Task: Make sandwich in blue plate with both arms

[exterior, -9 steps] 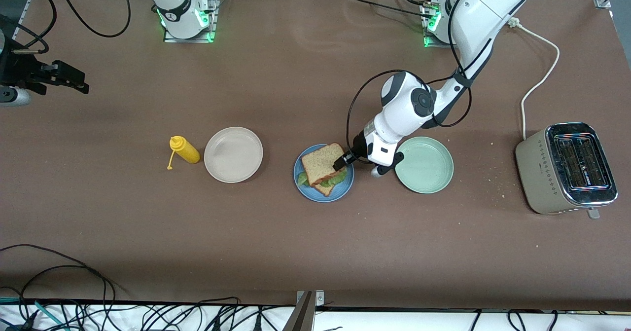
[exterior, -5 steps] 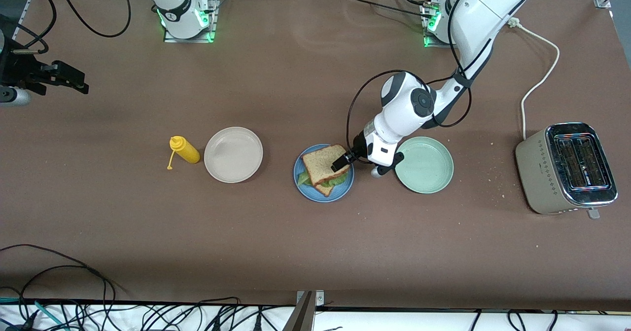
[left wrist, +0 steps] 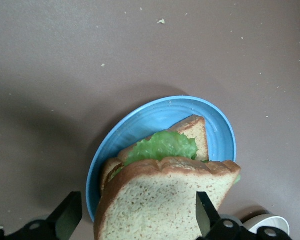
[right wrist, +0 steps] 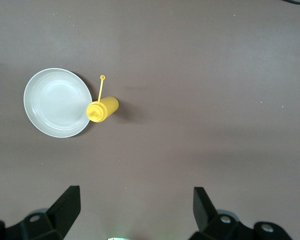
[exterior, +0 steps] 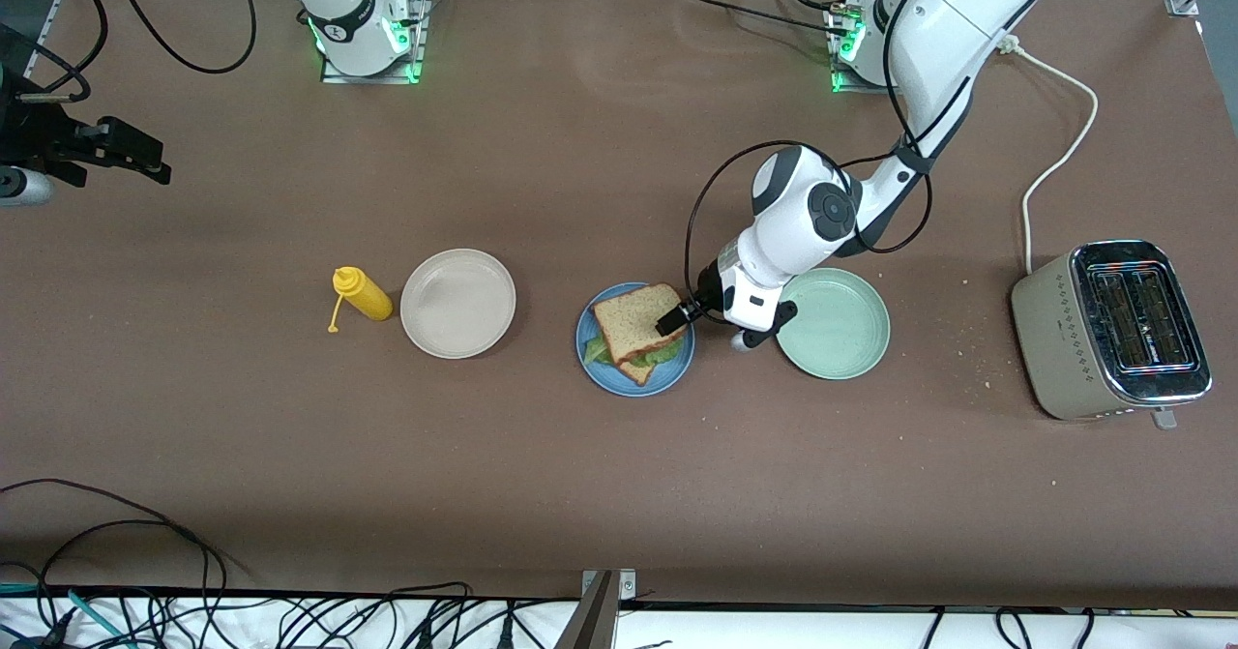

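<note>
- right gripper (exterior: 145, 158) upper left of the front view, high over bare table near the right arm's end, fingers spread, nothing held; arm waiting.
- mustard bottle (exterior: 363, 294) upright, close beside the beige plate (exterior: 457, 302), left of centre; both untouched.
- sandwich (exterior: 636, 330) just right of centre, on the blue plate (exterior: 604, 374): bread, lettuce (left wrist: 162, 146), bread; top slice skewed off the lower one.
- left gripper (exterior: 670, 319) low over the sandwich's edge, toward the pale green plate (exterior: 834, 323). Fingers apart, straddling the top slice in the left wrist view, no visible squeeze.
- Step, my read: release of the top slice, stack looks done.
- Next: lift the left gripper straight up, don't drag the slice.
</note>
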You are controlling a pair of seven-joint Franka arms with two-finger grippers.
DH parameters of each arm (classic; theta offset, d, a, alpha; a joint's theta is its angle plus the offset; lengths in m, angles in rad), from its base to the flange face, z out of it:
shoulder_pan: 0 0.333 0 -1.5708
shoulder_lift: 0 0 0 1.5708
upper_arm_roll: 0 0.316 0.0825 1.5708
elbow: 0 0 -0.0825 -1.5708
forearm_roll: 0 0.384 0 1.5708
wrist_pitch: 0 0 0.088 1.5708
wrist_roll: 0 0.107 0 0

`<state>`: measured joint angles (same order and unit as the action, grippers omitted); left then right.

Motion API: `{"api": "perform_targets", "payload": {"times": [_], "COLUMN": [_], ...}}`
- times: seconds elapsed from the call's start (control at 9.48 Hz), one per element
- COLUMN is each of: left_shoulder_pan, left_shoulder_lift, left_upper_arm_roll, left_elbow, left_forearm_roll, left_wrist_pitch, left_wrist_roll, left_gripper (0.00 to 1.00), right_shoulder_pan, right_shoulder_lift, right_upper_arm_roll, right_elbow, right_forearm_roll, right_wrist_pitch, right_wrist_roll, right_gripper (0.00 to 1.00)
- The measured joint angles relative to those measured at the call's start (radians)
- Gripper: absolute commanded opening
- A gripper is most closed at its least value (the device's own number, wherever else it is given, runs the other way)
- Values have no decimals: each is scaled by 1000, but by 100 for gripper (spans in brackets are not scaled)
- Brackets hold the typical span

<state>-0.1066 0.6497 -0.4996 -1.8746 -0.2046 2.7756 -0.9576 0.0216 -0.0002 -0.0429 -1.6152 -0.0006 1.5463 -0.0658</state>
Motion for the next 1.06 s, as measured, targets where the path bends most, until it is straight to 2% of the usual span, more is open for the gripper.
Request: {"api": "perform_targets", "payload": {"times": [0.53,0.74,1.06], "left_shoulder_pan": [4,27,101], "left_shoulder_lift": [-11,-63,-192], "left_upper_arm_roll": [11,13,13], "left_elbow": [64,86,105], "left_forearm_roll": [30,89,183], "left_wrist_pitch": [-179,-294,-564], "left_wrist_roll": [4,5,64], "left_gripper": [100,100,100], "right_shoulder_pan": [0,0,1], "right_shoulder_lift": [1,1,4], "right_upper_arm_roll": [1,1,1], "right_elbow": [4,4,4], "right_forearm_roll": [0,0,1], "right_wrist_pitch": [0,1,1], "right_wrist_roll": [0,0,0], "right_gripper": [100,100,100]}}
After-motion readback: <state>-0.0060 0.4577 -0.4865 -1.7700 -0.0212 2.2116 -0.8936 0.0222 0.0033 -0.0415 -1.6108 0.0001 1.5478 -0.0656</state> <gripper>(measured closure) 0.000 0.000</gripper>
